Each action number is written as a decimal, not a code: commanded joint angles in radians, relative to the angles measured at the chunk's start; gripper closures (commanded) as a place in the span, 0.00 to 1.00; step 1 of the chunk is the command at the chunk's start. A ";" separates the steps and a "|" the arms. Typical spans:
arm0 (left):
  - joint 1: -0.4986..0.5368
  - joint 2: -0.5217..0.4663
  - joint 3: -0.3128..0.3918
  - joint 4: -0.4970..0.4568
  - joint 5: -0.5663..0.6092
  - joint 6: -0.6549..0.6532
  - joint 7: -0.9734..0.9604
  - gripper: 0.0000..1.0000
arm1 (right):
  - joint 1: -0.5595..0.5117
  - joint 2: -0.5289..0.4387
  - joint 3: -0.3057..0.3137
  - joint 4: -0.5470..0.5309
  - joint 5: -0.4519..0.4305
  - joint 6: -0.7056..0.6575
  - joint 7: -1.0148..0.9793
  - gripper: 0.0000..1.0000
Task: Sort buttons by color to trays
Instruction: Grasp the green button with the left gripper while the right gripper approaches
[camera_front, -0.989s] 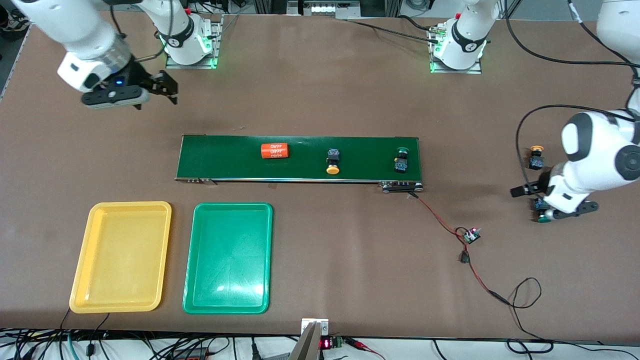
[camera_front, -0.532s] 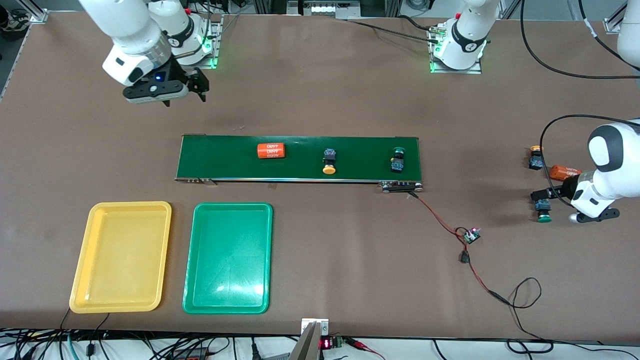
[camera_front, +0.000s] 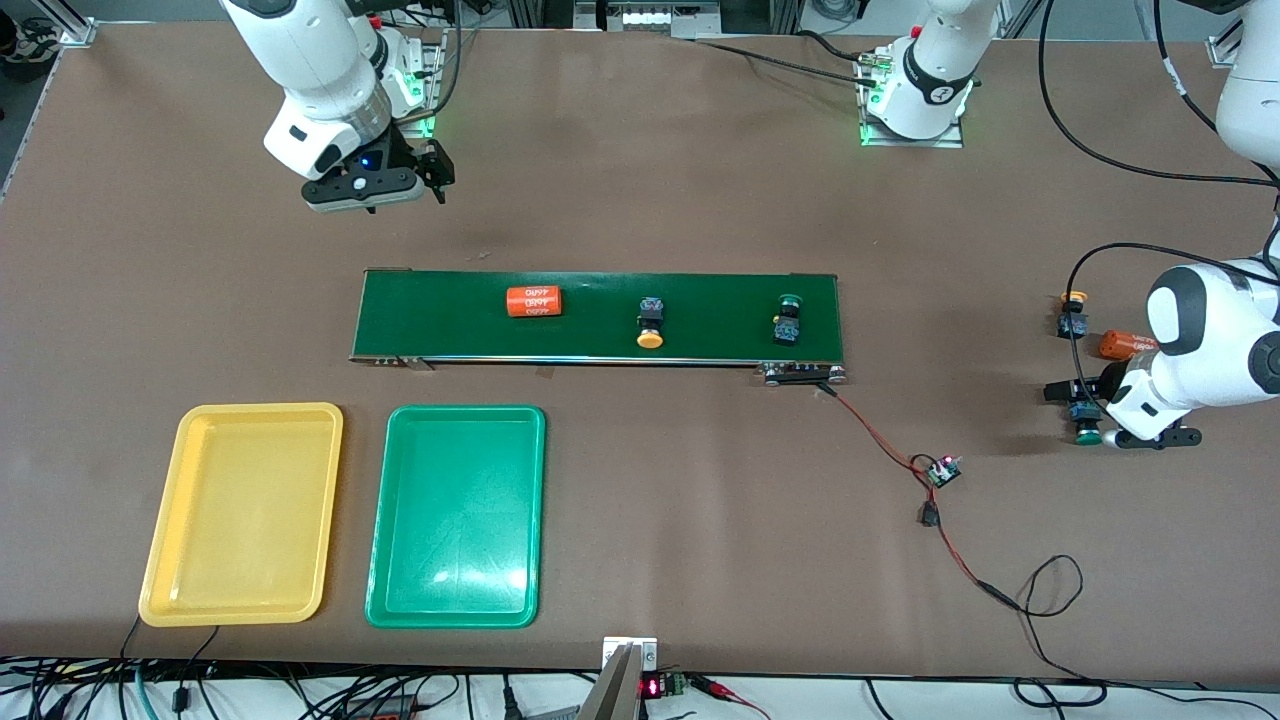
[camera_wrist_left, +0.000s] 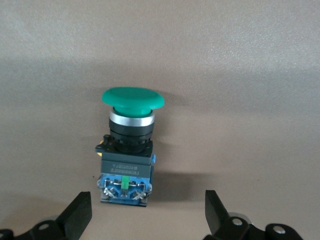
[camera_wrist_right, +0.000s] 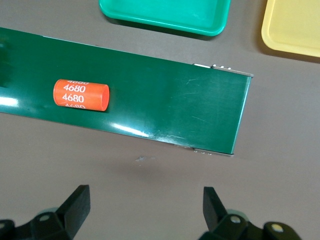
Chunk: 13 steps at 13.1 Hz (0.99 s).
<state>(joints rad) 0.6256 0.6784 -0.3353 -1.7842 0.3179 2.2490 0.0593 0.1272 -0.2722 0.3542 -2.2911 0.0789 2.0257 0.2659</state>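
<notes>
On the dark-green conveyor belt (camera_front: 600, 315) lie a yellow-capped button (camera_front: 650, 325) and a green-capped button (camera_front: 788, 318). Off the belt, at the left arm's end of the table, stand a second yellow button (camera_front: 1073, 315) and a second green button (camera_front: 1087, 425). My left gripper (camera_front: 1083, 412) is open, low at that green button (camera_wrist_left: 127, 150), which lies on its side just ahead of the fingertips (camera_wrist_left: 80, 215). My right gripper (camera_front: 432, 175) hangs open and empty over bare table between its base and the belt. The yellow tray (camera_front: 243, 512) and the green tray (camera_front: 456, 515) hold nothing.
An orange cylinder with white print (camera_front: 533, 301) rides the belt (camera_wrist_right: 150, 95) toward the right arm's end; another (camera_front: 1122, 345) lies beside the left hand. A red-black wire with a small board (camera_front: 940, 470) trails from the belt's corner toward the front camera.
My right arm swung toward the middle of the table, closer to the belt. My left gripper came back over the green button. The things on the belt drifted toward the right arm's end.
</notes>
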 joint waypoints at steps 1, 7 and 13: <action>0.005 0.006 -0.008 0.022 0.061 -0.006 0.027 0.00 | -0.006 0.014 0.035 -0.001 0.012 0.022 0.041 0.00; 0.003 0.012 -0.008 0.020 0.113 0.043 0.076 0.00 | 0.000 0.048 0.037 -0.001 0.068 0.039 0.087 0.00; 0.002 0.024 -0.008 0.020 0.122 0.064 0.083 0.39 | 0.003 0.074 0.078 0.002 0.068 0.076 0.165 0.00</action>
<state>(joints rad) 0.6233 0.6888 -0.3385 -1.7795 0.4144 2.3025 0.1273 0.1288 -0.2122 0.4281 -2.2910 0.1342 2.0767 0.4133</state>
